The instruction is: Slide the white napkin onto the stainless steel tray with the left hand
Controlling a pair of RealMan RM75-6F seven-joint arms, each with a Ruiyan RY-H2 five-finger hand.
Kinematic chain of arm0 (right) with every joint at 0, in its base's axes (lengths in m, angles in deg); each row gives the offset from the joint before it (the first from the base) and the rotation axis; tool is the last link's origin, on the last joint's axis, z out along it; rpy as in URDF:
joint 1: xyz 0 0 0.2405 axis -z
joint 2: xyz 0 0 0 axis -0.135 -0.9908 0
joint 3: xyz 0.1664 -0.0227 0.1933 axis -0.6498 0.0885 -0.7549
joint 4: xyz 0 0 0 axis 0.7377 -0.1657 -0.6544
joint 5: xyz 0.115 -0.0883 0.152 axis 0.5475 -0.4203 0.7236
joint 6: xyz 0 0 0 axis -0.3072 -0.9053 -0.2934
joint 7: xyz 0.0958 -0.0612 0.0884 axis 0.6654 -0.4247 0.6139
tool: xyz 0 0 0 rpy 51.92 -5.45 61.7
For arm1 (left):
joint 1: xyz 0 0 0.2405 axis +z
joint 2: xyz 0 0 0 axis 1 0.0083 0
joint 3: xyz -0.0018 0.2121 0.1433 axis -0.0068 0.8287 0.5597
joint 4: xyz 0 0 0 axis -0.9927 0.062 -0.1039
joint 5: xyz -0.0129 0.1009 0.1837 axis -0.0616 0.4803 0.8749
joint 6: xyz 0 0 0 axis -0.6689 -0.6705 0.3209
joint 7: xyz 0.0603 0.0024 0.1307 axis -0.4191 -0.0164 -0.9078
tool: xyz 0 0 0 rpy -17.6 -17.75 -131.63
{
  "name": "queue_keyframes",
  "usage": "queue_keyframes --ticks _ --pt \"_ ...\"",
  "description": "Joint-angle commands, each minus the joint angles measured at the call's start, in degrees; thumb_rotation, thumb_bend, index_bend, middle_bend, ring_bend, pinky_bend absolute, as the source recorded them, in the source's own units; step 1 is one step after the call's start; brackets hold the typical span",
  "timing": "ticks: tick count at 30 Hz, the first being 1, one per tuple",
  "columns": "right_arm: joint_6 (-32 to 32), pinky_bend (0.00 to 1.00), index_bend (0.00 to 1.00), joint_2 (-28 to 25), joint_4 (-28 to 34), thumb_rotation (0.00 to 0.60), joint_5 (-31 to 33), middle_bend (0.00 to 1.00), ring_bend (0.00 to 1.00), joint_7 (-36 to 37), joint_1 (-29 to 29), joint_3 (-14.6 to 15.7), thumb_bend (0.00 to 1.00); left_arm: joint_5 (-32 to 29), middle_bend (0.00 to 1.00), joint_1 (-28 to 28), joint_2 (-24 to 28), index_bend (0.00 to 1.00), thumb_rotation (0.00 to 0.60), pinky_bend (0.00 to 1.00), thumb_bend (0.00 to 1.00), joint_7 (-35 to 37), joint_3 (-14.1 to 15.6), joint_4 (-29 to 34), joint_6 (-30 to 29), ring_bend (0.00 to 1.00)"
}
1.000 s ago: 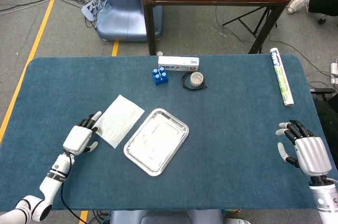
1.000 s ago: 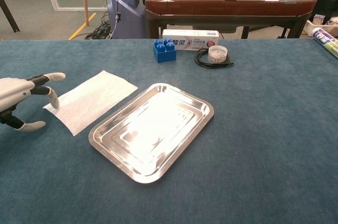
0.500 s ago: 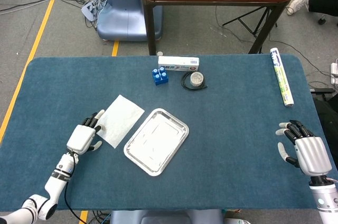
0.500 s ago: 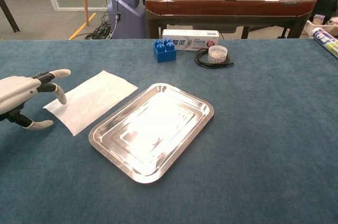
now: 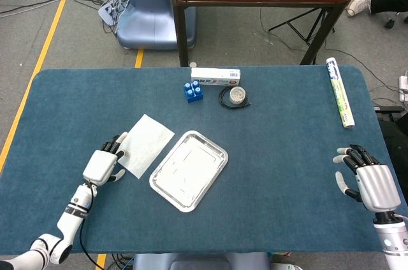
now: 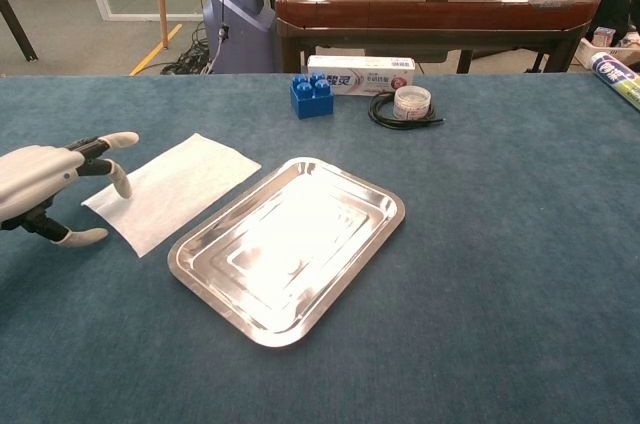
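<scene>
The white napkin lies flat on the blue table, its near edge just beside the steel tray and not on it, and my left hand sits at its outer corner with fingers spread, fingertips over the napkin's edge, holding nothing. The chest view shows that hand close up with its thumb on the cloth short of the napkin. Only the head view shows my right hand, spread and empty, well apart at the table's other end.

Shiny steel tray, matt napkin (paper?), felt tbl
</scene>
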Motion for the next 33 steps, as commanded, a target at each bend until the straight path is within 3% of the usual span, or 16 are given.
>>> queue_keyframes --ticks 1,17,23,33 --pt "0.0 0.41 0.40 0.0 0.0 0.600 0.0 0.31 0.18 0.0 0.0 0.0 0.45 -0.2 0.00 -0.2 -0.3 0.40 0.600 0.18 0.25 -0.1 -0.1 -0.3 0.2 0.00" --pt "0.1 0.41 0.40 -0.1 0.0 0.600 0.2 0.31 0.18 0.1 0.0 -0.1 0.45 -1.3 0.00 -0.4 -2.2 0.48 0.600 0.19 0.25 -0.1 -0.8 -1.4 0.9 0.00" --pt "0.1 0.41 0.40 -0.1 0.0 0.600 0.2 0.31 0.18 0.2 -0.1 -0.1 0.45 -1.7 0.00 -0.2 -2.4 0.48 0.600 0.19 0.33 0.0 -0.9 -1.5 1.1 0.00" --pt "-0.3 0.41 0.40 0.1 -0.3 0.600 -0.1 0.31 0.18 0.3 0.0 -0.2 0.45 -1.6 0.00 -0.2 -2.9 0.49 0.600 0.19 0.37 0.9 -0.9 -1.6 0.4 0.00"
